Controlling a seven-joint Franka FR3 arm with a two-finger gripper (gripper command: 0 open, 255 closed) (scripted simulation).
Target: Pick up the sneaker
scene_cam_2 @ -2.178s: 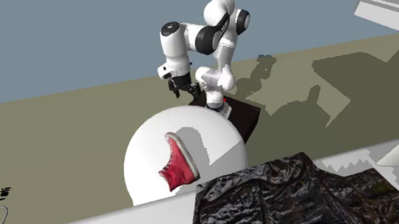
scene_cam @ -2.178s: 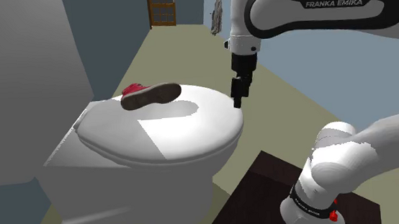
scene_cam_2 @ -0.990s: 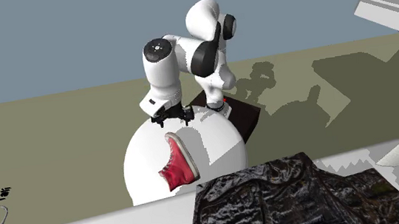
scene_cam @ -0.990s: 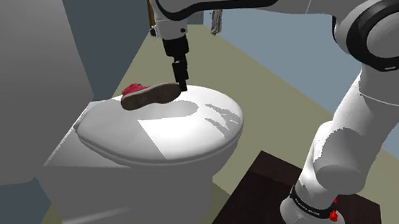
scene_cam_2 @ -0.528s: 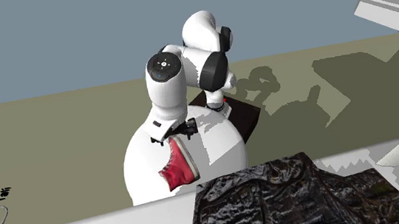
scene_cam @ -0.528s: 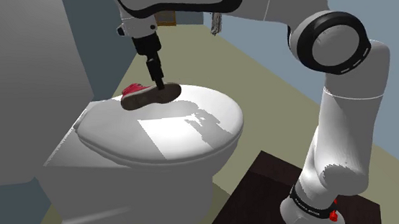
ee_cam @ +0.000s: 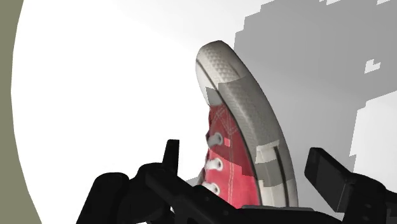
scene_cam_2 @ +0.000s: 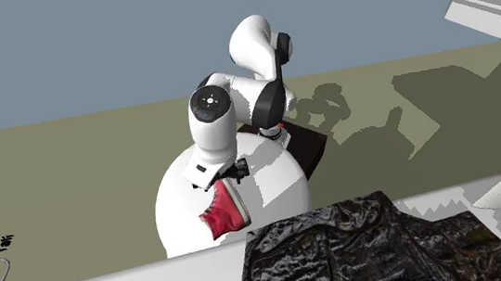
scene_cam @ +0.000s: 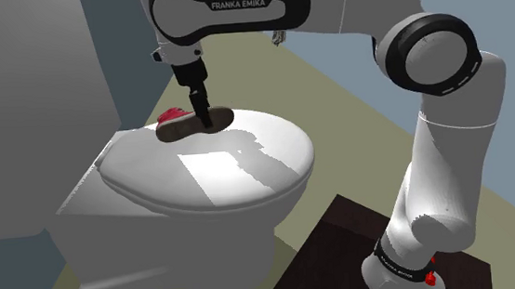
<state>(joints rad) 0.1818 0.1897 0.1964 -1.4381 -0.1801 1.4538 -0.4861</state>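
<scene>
A red high-top sneaker (scene_cam: 176, 126) with a grey sole lies on its side at the back of a white toilet lid (scene_cam: 248, 167). My black gripper (scene_cam: 205, 120) hangs straight down over the shoe, fingertips level with its sole. In the wrist view the sneaker (ee_cam: 245, 127) runs between my two fingers, and the gripper (ee_cam: 248, 159) is open, with a gap on each side of the shoe. In the second exterior view the arm's white link covers most of the hand, and the sneaker (scene_cam_2: 222, 214) pokes out just below the gripper (scene_cam_2: 227, 176).
The lid (scene_cam_2: 175, 207) slopes off to olive floor at its front and sides. The dark stand box (scene_cam: 337, 245) sits at the shoulder view's lower right. A grey wall (scene_cam: 36, 70) rises behind the toilet. A crumpled dark cloth (scene_cam_2: 360, 246) lies on a white ledge beside the lid.
The arm has swung from the lid's front rim across to the sneaker at the back. Over the last half second the gripper has sunk lower around the shoe.
</scene>
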